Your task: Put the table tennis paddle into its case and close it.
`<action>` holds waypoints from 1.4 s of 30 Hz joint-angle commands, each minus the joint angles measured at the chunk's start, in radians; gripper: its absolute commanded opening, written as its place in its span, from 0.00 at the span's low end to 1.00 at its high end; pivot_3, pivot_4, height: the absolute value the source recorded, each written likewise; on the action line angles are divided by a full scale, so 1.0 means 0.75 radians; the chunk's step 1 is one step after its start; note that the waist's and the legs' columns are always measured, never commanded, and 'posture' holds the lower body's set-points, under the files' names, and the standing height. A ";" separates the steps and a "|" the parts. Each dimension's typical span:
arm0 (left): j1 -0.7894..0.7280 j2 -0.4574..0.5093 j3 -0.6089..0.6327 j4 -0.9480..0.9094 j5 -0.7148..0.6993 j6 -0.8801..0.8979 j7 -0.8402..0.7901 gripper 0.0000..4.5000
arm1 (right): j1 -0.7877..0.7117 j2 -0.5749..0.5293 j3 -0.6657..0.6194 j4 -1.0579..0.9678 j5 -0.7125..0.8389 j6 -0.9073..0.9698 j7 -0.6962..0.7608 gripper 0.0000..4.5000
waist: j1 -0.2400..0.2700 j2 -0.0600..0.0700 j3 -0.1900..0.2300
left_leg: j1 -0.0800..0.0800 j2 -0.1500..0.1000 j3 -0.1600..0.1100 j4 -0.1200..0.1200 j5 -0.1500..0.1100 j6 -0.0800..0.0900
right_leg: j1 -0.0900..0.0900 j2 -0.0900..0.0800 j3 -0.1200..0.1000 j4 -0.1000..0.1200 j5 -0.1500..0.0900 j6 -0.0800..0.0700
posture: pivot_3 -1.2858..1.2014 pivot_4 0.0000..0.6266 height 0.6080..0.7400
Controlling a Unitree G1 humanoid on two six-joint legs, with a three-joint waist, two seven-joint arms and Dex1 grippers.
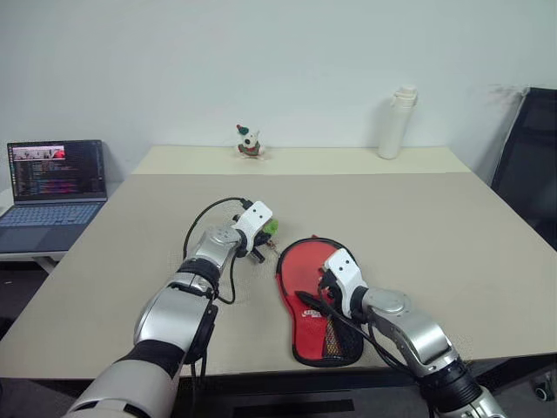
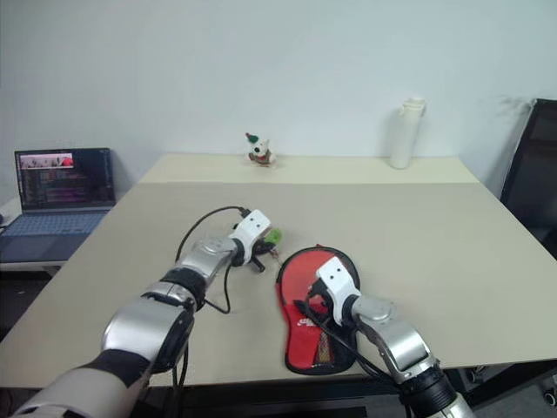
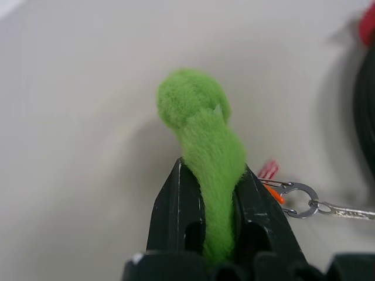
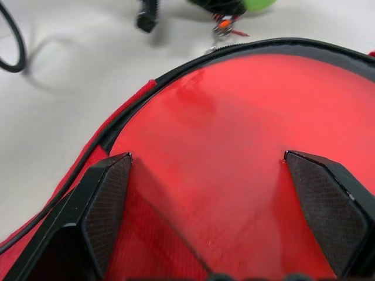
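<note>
The case [image 1: 318, 300] lies on the table [image 1: 435, 226] at about six o'clock, close to the near edge, its red face up and its round end toward twelve o'clock; the right wrist view shows a smooth red face, apparently the table tennis paddle [image 4: 234, 146], lying within the black rim, so the paddle seems to be already in the case, though how fully it sits I cannot tell; the right gripper [image 4: 217, 216] hovers over that red face with its fingers spread wide, holding nothing; the left gripper [image 3: 212, 199] is at about ten o'clock from the case, pinched narrow on a fuzzy green pull [image 3: 202, 134] that joins a metal ring and chain leading toward the case; my reading is that insertion is done or nearly so, and drawing the zip closed is what remains.
</note>
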 commanded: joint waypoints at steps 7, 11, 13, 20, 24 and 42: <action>-0.209 -0.121 -0.073 0.015 0.181 -0.118 0.218 0.03 | 0.151 -0.006 0.060 -0.073 -0.038 0.164 -0.017 1.00 | 0.002 0.000 0.000 | 0.000 0.000 0.001 0.000 0.000 0.000 | 0.000 0.000 0.000 0.000 0.000 0.000 | 0.52 0.24 1.00; -0.279 -0.183 -0.127 0.021 0.269 -0.174 0.292 0.03 | 0.211 -0.010 0.082 -0.136 -0.037 0.202 -0.023 1.00 | 0.000 0.000 0.000 | 0.000 0.000 0.001 0.000 0.000 0.000 | 0.000 0.000 0.000 -0.001 0.000 0.000 | 0.52 0.24 1.00; -0.316 -0.218 -0.186 0.024 0.341 -0.222 0.348 0.03 | 0.251 -0.009 0.088 -0.170 -0.035 0.222 -0.029 1.00 | 0.002 -0.001 0.000 | 0.000 0.000 0.001 0.000 0.000 0.000 | 0.000 0.001 -0.001 -0.001 0.000 0.000 | 0.52 0.24 1.00; -0.353 -0.322 -0.319 0.033 0.500 -0.347 0.408 0.03 | 0.325 -0.006 0.094 -0.252 -0.030 0.271 -0.050 1.00 | 0.004 -0.001 0.000 | -0.001 -0.001 0.002 0.000 0.000 0.000 | 0.000 0.000 -0.001 -0.002 0.000 0.000 | 0.52 0.24 1.00; -0.350 -0.399 -0.391 0.032 0.568 -0.432 0.410 0.03 | 0.338 0.000 0.092 -0.265 -0.031 0.282 -0.060 1.00 | 0.016 -0.001 0.000 | -0.002 -0.001 0.002 -0.001 0.000 0.000 | 0.000 0.000 -0.001 -0.003 -0.001 0.000 | 0.52 0.24 1.00; -0.254 -0.501 -0.436 0.034 0.591 -0.561 0.271 0.03 | 0.319 0.041 0.090 -0.213 -0.046 0.243 -0.064 1.00 | 0.028 -0.001 -0.001 | -0.001 0.000 0.003 -0.001 0.000 0.000 | 0.000 0.001 -0.001 -0.002 -0.001 0.000 | 0.52 0.24 1.00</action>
